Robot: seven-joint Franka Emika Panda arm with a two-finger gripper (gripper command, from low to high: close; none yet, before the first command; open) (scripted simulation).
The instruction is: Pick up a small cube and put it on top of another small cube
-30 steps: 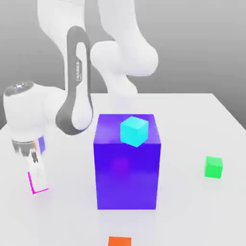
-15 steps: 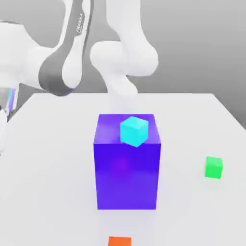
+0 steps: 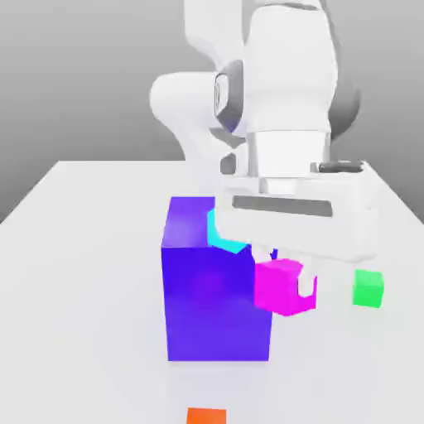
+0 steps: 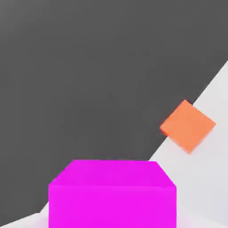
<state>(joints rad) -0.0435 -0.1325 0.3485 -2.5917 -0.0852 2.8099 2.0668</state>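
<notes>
The small magenta cube (image 3: 284,287) hangs in the air just in front of the big purple block's (image 3: 207,298) right edge, with my gripper (image 3: 286,284) shut on it. One white finger (image 3: 308,284) shows on the cube's right side. In the hand view the same magenta cube (image 4: 112,194) sits close up between the jaws. The other small cube, bright green (image 3: 368,289), rests on the white table (image 3: 91,273) to the exterior view's right of the held cube, apart from it and a little farther back.
A cyan cube (image 3: 222,237) sits on top of the purple block, partly behind my hand. An orange cube (image 3: 205,416) (image 4: 188,125) lies at the table's front edge. The arm's white body (image 3: 286,91) towers over the block.
My gripper lifted the magenta cube off the table at the exterior view's left and swung it across to the purple block's right side, close to the green cube.
</notes>
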